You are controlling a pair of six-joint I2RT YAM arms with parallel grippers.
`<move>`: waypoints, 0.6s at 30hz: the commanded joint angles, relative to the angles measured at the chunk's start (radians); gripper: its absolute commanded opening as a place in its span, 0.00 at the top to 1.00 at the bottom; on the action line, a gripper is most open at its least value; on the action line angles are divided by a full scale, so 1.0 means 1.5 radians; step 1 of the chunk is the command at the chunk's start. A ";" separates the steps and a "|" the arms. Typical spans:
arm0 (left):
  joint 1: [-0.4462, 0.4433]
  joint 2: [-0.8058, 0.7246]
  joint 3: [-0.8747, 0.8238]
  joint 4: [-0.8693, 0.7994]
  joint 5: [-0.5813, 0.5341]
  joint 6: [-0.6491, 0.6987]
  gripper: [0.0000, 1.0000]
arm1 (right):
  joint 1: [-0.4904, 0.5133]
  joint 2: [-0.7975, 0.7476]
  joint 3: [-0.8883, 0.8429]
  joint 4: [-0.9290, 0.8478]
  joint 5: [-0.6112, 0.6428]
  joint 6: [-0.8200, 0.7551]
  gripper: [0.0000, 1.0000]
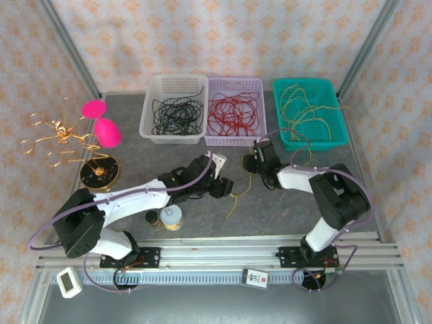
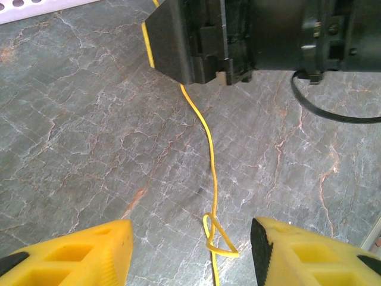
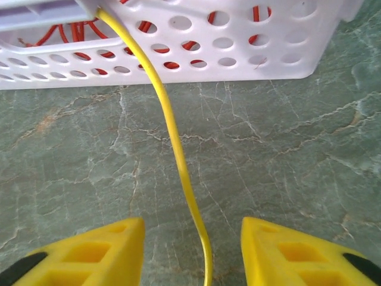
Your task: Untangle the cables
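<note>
At the left gripper (image 2: 191, 231) the fingers are spread and nothing is clamped. A single yellow cable (image 2: 212, 161) lies on the marbled table (image 2: 83, 149) and runs through the gap. It has a small kinked loop (image 2: 219, 241) just inside the opening.

The right gripper (image 3: 191, 225) is likewise spread. The same strand passes between its fingers and rises toward the lilac basket (image 3: 250, 56), which holds red cables (image 3: 77, 30). I cannot tell what carries that far end.

Judgement: this is a loose strand, probably bound for the teal basket (image 1: 314, 144). To do the step well:
- Pinch squarely beside the loop, not on it.
- Draw slowly so the kink opens rather than tightens.
- Keep the strand from snagging the basket wall.
</note>
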 commanded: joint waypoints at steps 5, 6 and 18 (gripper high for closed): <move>0.003 -0.030 -0.012 0.015 -0.026 -0.002 0.43 | 0.001 0.021 0.023 0.023 -0.023 -0.019 0.86; 0.003 -0.037 -0.016 0.019 -0.028 -0.003 0.44 | 0.001 0.015 0.024 0.016 -0.020 -0.023 0.92; 0.014 -0.134 -0.050 0.046 -0.108 0.004 0.44 | 0.018 -0.336 0.059 -0.200 -0.043 -0.012 1.00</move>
